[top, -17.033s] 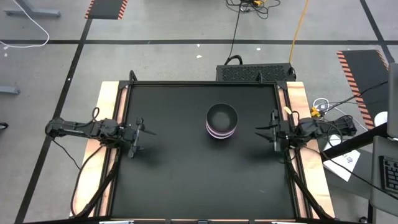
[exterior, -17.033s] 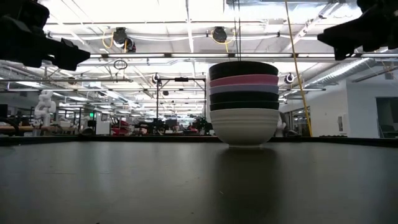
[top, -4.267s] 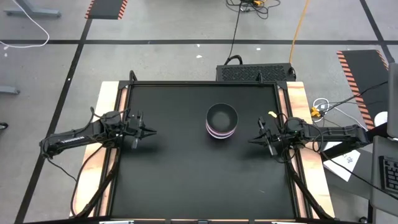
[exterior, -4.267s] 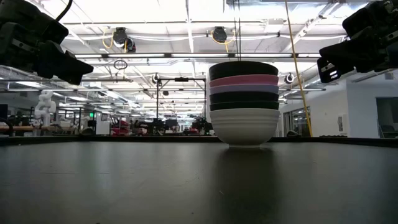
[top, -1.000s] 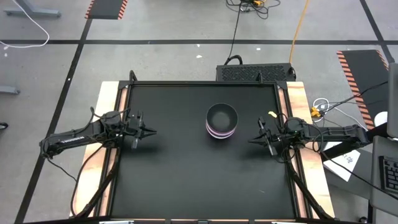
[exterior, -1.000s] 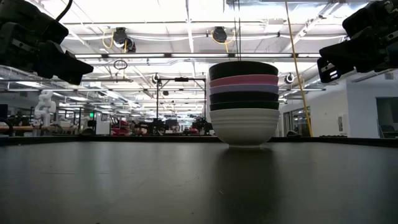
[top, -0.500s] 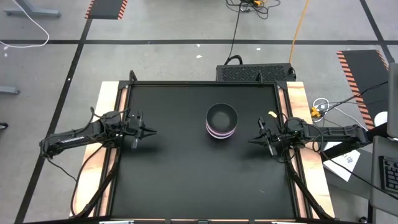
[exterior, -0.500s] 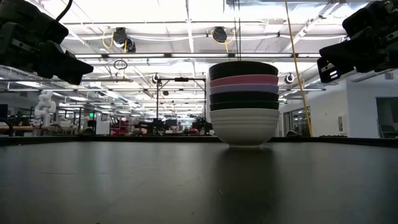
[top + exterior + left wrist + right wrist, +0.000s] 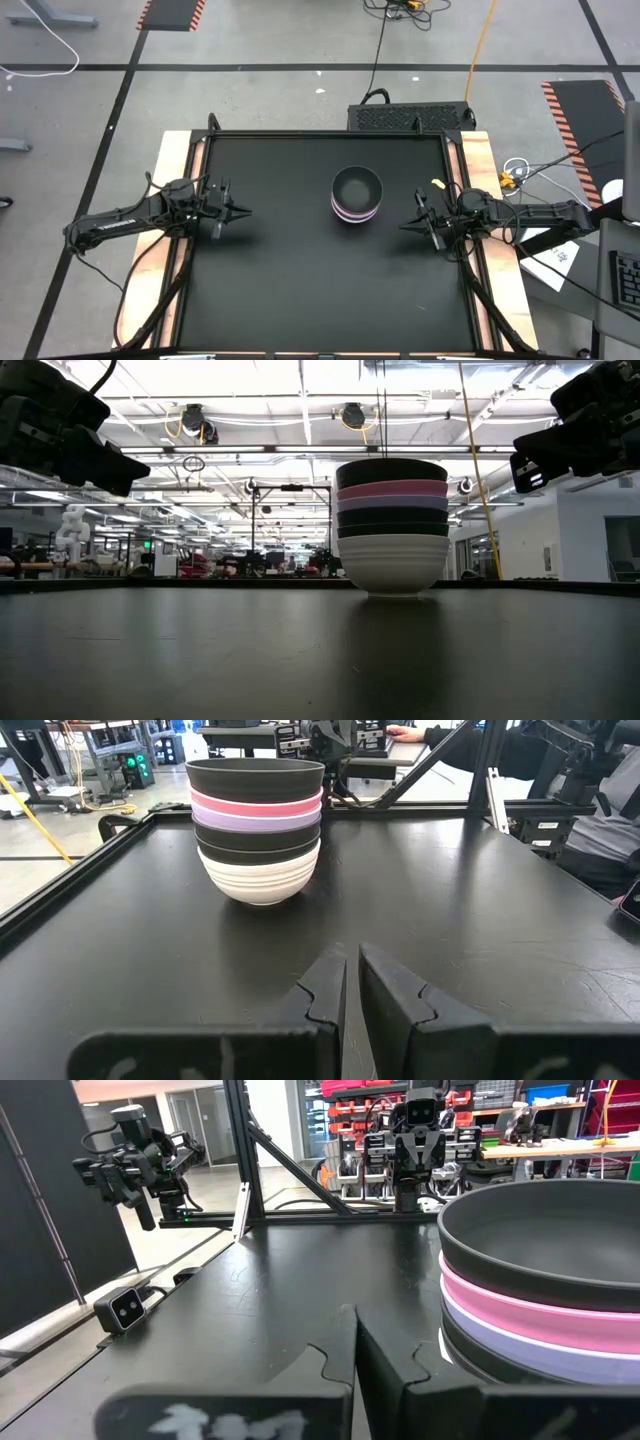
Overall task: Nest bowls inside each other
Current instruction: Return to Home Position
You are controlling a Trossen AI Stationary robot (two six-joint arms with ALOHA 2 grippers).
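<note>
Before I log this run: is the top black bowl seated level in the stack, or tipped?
Level. The round black plastic bowl on top sits inside the pink plastic bowl, rim horizontal in the low view.

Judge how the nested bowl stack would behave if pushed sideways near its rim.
Nested deep, the stack likely slides as one on the smooth table. Its white bottom bowl stands on a narrow foot, so a push at the top black bowl might tip it. Left gripper and right gripper wait apart, shut.
</note>
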